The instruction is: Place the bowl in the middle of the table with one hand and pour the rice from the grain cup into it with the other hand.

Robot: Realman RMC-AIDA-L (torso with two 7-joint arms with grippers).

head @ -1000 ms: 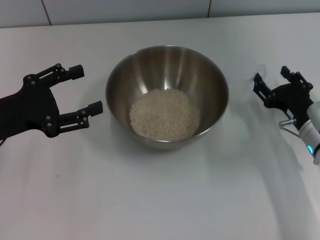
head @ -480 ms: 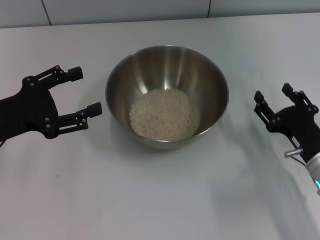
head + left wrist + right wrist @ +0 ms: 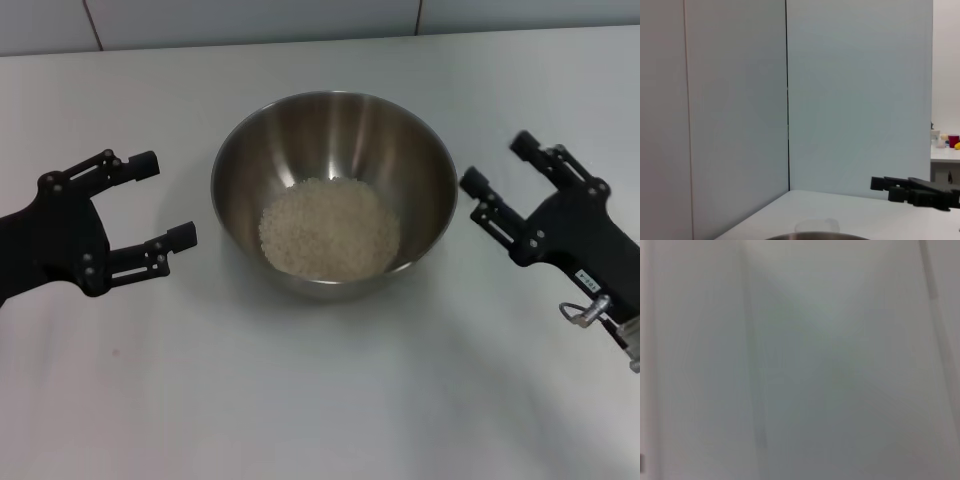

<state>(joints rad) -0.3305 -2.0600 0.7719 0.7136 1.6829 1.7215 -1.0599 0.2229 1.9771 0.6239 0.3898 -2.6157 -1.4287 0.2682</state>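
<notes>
2 tools flanked the bowl (image 3: 334, 190) of rice (image 3: 329, 229) on the tabletop (image 3: 300, 400), left tool (image 3: 162, 207) and right tool (image 3: 497, 167) both spread wide and empty; a stray swing risked knocking the bowl.

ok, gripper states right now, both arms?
Left gripper: open, empty, left of the bowl.
Right gripper: open, empty, right of the bowl.

**What I can't make out**

My right wrist view is all blur; I can identify nothing in it. From the left wrist, the bowl (image 3: 815, 236) is cut to a rim sliver at the frame edge, and the right gripper (image 3: 880, 183) runs off the side. The grain cup (image 3: 816, 226) is barely discernible there.
</notes>
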